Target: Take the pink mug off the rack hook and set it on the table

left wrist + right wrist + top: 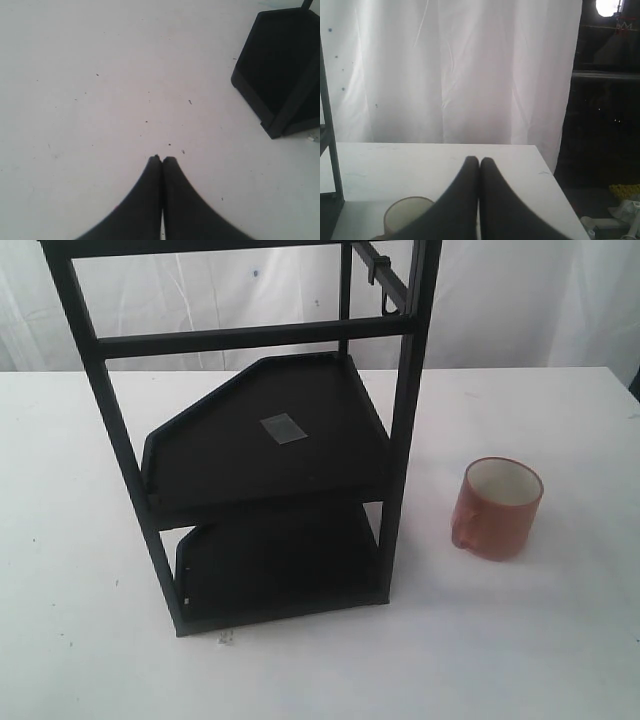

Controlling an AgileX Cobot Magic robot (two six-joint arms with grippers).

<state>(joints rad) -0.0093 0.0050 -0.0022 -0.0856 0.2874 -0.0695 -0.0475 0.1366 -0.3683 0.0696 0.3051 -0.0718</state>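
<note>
**Both grippers shut and empty; pink mug on table**

Left gripper (161, 159): fingers (142, 205) pressed together tip to tip, gripping nothing; poised above bare table (100, 75), touching nothing visible; corner of the rack (280, 75) well apart from the fingertips, off to one side.

Right gripper (479, 160): fingers (495, 205) likewise closed tip against tip, holding nothing; pink mug (407, 215) close beside these fingers, partly hidden behind them, contact not determinable; white curtain (445, 70) far beyond the tips.

Seen in the exterior view: pink mug standing upright on the table, mouth up, white inside showing, small handle turned toward the rack; near the rack's front post yet clearly apart from it; off the hook (388, 302) on the top rail.

Labels and writing: small grey square patch (282, 428) on the upper shelf, any print too small to tell; reddish marking (625, 24) by a bright lamp in the right wrist view, too blurred to read.
</note>
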